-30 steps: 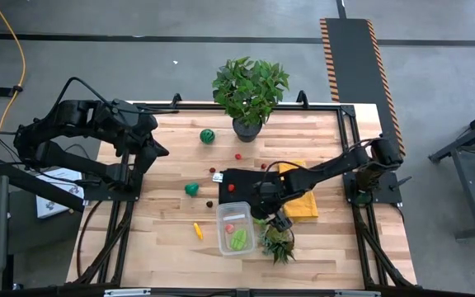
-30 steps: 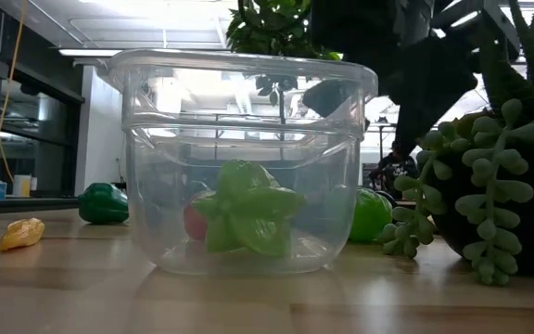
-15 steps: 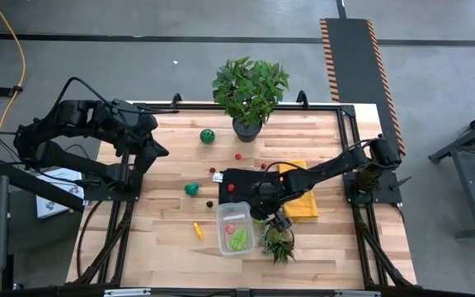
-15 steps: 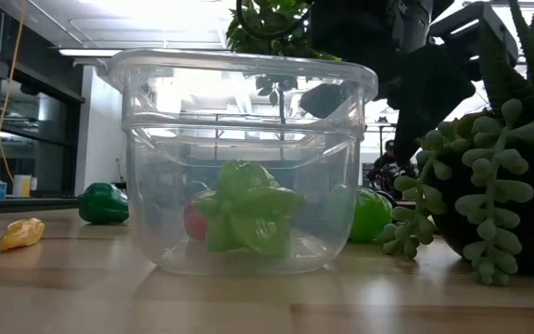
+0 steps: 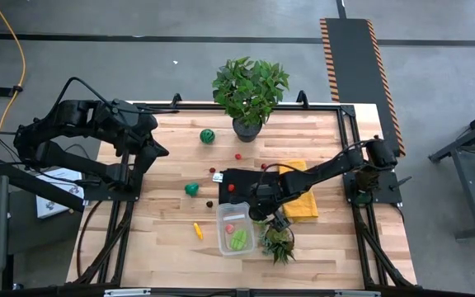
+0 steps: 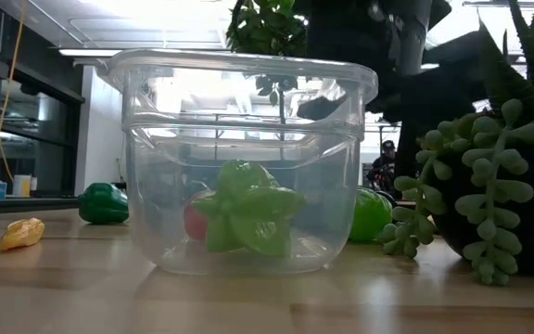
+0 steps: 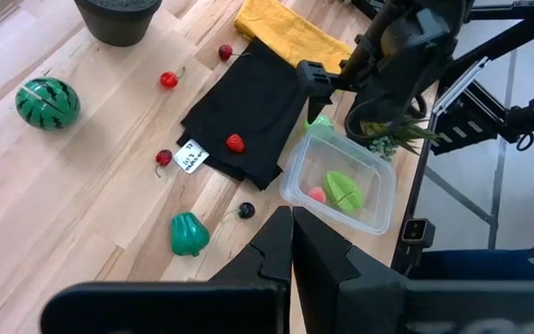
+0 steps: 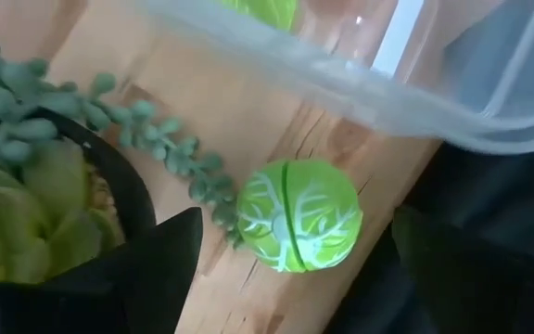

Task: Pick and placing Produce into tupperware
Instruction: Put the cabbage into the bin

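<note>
The clear tupperware (image 5: 236, 228) stands near the table's front edge. Inside it lie a green piece (image 6: 248, 219) and a red piece (image 6: 196, 223). A green round ball with pale veins (image 8: 298, 227) rests on the wood between the tupperware and the succulent (image 5: 279, 242). My right gripper (image 8: 295, 243) is open above it, pointing steeply down, with one finger on each side of the ball and clear of it. Loose produce lies around: a green pepper (image 5: 191, 189), a yellow piece (image 5: 197, 230), a striped green ball (image 5: 208, 136) and red berries (image 5: 238, 155). My left gripper (image 7: 291, 243) waits shut, raised at the table's left.
A black cloth (image 5: 239, 180) with a red berry (image 5: 231, 187) on it and a yellow cloth (image 5: 301, 200) lie behind the tupperware. A large potted plant (image 5: 249, 91) stands at the far edge. The succulent's trailing stems (image 8: 170, 148) hang close to the green ball.
</note>
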Action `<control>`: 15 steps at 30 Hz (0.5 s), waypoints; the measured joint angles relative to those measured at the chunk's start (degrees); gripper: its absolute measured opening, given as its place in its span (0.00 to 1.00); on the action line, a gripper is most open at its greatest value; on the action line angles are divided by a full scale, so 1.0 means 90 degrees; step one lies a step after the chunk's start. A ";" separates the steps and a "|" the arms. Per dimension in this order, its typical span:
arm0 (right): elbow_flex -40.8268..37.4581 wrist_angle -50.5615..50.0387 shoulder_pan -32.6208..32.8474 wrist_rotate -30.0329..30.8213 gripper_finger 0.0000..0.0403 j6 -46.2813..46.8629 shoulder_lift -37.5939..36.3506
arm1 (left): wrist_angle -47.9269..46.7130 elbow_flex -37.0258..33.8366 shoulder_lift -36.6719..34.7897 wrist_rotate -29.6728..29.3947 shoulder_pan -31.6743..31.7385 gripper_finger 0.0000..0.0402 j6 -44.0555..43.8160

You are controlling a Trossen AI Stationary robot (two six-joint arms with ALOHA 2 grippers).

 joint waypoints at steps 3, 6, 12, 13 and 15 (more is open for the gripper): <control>-0.0001 0.0014 0.0000 0.0001 0.85 0.0006 0.0094 | 0.0001 0.0000 0.0000 0.0000 -0.0001 0.00 -0.0005; -0.0002 0.0132 0.0000 -0.0001 0.85 -0.0001 0.0178 | 0.0001 0.0000 0.0000 0.0000 -0.0001 0.00 -0.0005; 0.0000 0.0288 -0.0002 0.0000 0.85 0.0026 0.0381 | -0.0004 0.0000 0.0000 -0.0002 -0.0001 0.00 -0.0007; 0.0000 0.0298 -0.0002 -0.0001 0.85 0.0038 0.0406 | -0.0004 0.0000 -0.0002 0.0000 -0.0001 0.00 -0.0007; 0.0000 0.0298 -0.0005 -0.0004 0.85 0.0050 0.0443 | -0.0006 0.0000 -0.0001 0.0000 -0.0001 0.00 -0.0007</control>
